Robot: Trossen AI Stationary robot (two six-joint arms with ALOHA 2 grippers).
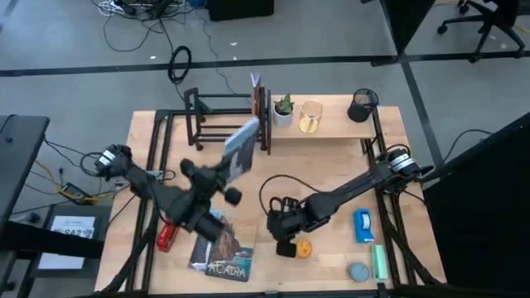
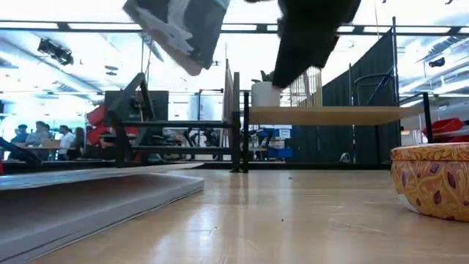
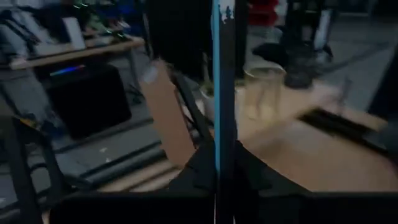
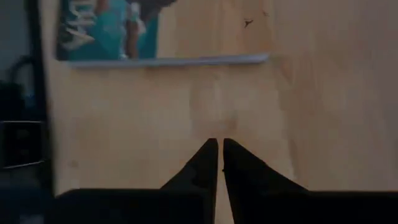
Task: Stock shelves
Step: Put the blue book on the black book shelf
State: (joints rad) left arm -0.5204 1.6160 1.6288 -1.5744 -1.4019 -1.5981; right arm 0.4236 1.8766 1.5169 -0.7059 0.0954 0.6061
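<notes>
Pale wood makes up the big tabletop (image 1: 331,174) that fills the middle of the high view. Along its upper edge stands the wider pale wooden plank shelf on black posts (image 1: 331,126), carrying a small potted plant in a white pot (image 1: 283,109), a gold wire cup (image 1: 310,117) and a black mesh pencil cup (image 1: 362,105). Just to its left is the low black metal-bar rack with upright ends (image 1: 217,118), one thin book (image 1: 257,99) standing at its right end. A flat book titled ACADIA (image 1: 222,248) lies at lower centre-left. The left gripper (image 1: 233,168), centre-left and raised off the table, pinches a blue-grey book (image 1: 242,149) by its edge, tilted, just below the rack. The right gripper (image 1: 276,222), lower centre, has its fingers pressed together over bare wood, beside a small yellow patterned bowl (image 1: 304,247)
</notes>
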